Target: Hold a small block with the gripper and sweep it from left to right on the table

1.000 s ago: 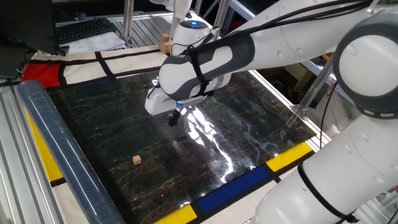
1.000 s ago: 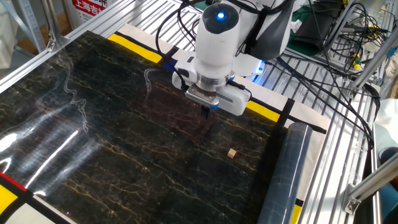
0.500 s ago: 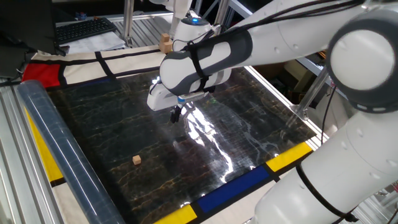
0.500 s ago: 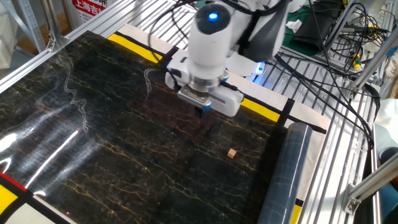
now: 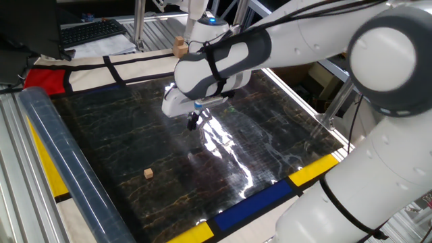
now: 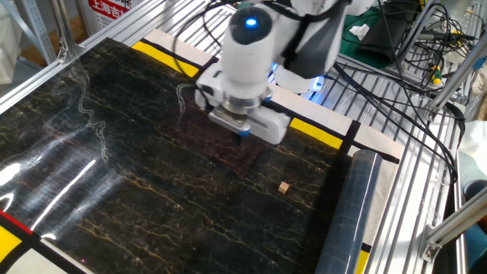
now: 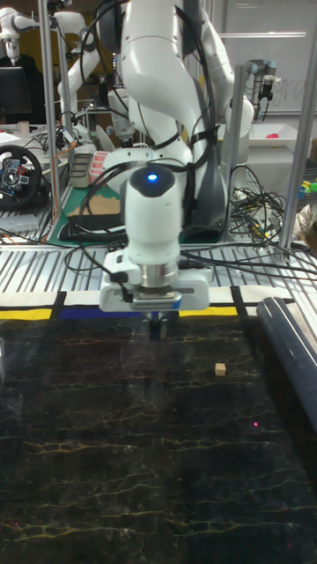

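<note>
The small block (image 5: 148,173) (image 6: 284,187) (image 7: 220,369) lies alone on the black marble-patterned table (image 5: 263,135) (image 6: 114,190) (image 7: 132,458), near the side with the grey roll. My gripper (image 5: 194,123) (image 6: 243,135) (image 7: 156,328) hangs some way above the table, well apart from the block. It points straight down under the white wrist. Its dark fingers stand together with nothing between them.
A long grey roll (image 5: 61,162) (image 6: 346,221) (image 7: 291,352) lies along the table's edge beside the block. A larger tan wooden block (image 5: 179,46) stands beyond the far white border. Cables (image 6: 396,84) and metal rails surround the table.
The gripper has drifted a little farther from the small block, toward the table's far side. The block has stayed where it was.
</note>
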Tool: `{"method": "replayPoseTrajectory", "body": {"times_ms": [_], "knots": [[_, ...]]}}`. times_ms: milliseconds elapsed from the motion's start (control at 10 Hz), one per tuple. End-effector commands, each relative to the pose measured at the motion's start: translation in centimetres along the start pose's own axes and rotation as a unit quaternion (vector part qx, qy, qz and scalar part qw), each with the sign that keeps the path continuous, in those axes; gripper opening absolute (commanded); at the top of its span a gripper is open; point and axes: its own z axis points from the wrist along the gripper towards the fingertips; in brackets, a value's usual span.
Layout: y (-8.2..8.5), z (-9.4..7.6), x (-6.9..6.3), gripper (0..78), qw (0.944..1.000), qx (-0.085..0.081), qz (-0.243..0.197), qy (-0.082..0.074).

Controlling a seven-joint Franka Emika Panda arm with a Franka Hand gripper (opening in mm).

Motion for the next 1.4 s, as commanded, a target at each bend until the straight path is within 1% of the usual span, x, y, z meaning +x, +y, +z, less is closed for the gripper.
{"method": "replayPoseTrajectory", "body": {"times_ms": [100, 200, 300, 400, 500, 600, 700, 800, 900, 1000, 1100, 1200, 1300, 1400], "knots": [[-3.3, 0.3, -1.6, 1.2, 0.9998, 0.003, 0.017, 0.003], [-4.2, 0.2, -2.3, 1.2, 0.9998, -0.001, 0.022, -0.001], [-6.2, 0.0, -3.3, 1.2, 0.9998, -0.004, 0.021, -0.001], [-7.9, -0.3, -4.1, 1.2, 0.9998, -0.002, 0.022, -0.002], [-8.9, -0.6, -4.4, 1.2, 0.9998, -0.003, 0.021, -0.001], [-10.7, -1.5, -5.1, 1.2, 0.9998, -0.004, 0.018, -0.002], [-11.0, -1.8, -5.2, 1.2, 0.9998, -0.005, 0.019, -0.002], [-11.6, -3.1, -5.2, 1.2, 0.9994, -0.009, 0.031, -0.01], [-11.1, -3.4, -5.1, 1.2, 0.9991, -0.016, 0.035, -0.017], [-10.3, -3.8, -4.9, 1.2, 0.9992, -0.015, 0.033, -0.017], [-9.2, -4.3, -4.5, 1.2, 0.9993, -0.011, 0.031, -0.016], [-9.2, -4.3, -4.5, 1.2, 0.9993, -0.011, 0.031, -0.016], [-8.3, -4.8, -4.1, 1.2, 0.9997, -0.003, 0.021, -0.012], [-7.8, -5.0, -3.9, 1.2, 0.9998, -0.001, 0.015, -0.011]]}}
